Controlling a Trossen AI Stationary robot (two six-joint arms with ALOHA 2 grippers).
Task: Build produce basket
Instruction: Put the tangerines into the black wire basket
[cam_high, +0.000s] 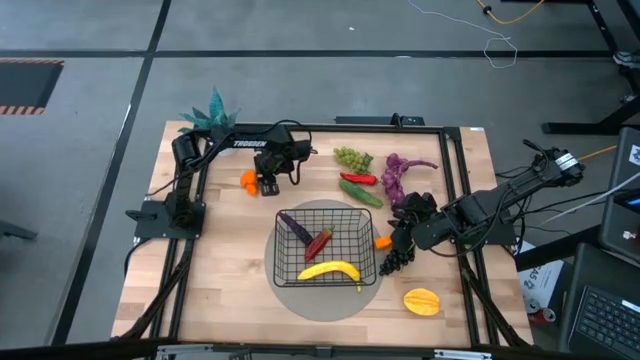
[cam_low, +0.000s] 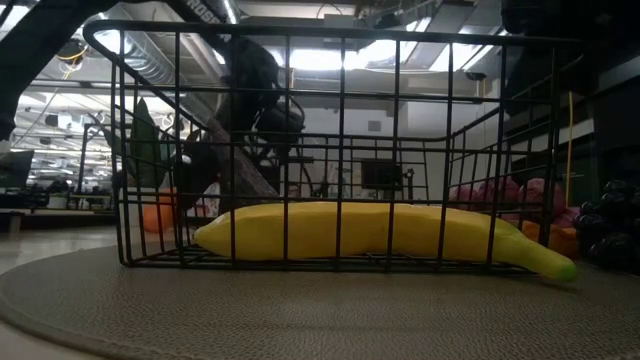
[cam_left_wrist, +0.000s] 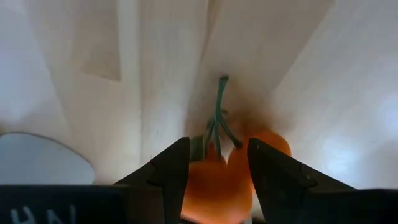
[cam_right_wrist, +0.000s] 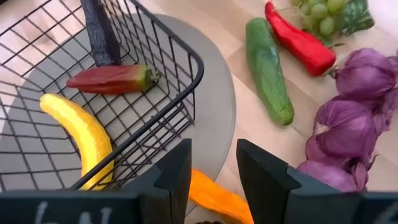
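Note:
The black wire basket (cam_high: 281, 262) stands on a round grey mat (cam_high: 292, 297) at the table's middle. It holds a yellow banana (cam_high: 330, 270), a red pepper (cam_high: 318, 242) and a purple eggplant (cam_high: 293, 226). My left gripper (cam_high: 266, 187) is at the far left, part open at a pair of oranges (cam_high: 248, 180). My right gripper (cam_high: 403, 233) is open, right of the basket, above a carrot (cam_right_wrist: 217, 196) and beside the dark grapes (cam_high: 395, 258), which lie on the table. A yellow starfruit (cam_high: 421, 300) lies near the front. My left gripper has one orange (cam_left_wrist: 217, 183) between its two fingers (cam_left_wrist: 171, 174), just below the green stem (cam_left_wrist: 217, 115). The fingers come from above, slanting toward the table's left. The second orange (cam_left_wrist: 273, 142) shows past the other finger. Whether the pair is off the table I cannot tell.
Green grapes (cam_high: 352, 157), a red chilli (cam_high: 358, 179), a cucumber (cam_high: 361, 192) and red onions (cam_high: 395, 175) lie at the far right of the basket. A teal potted plant (cam_high: 212, 108) stands at the far left corner. A black frame (cam_high: 452, 180) runs around the table.

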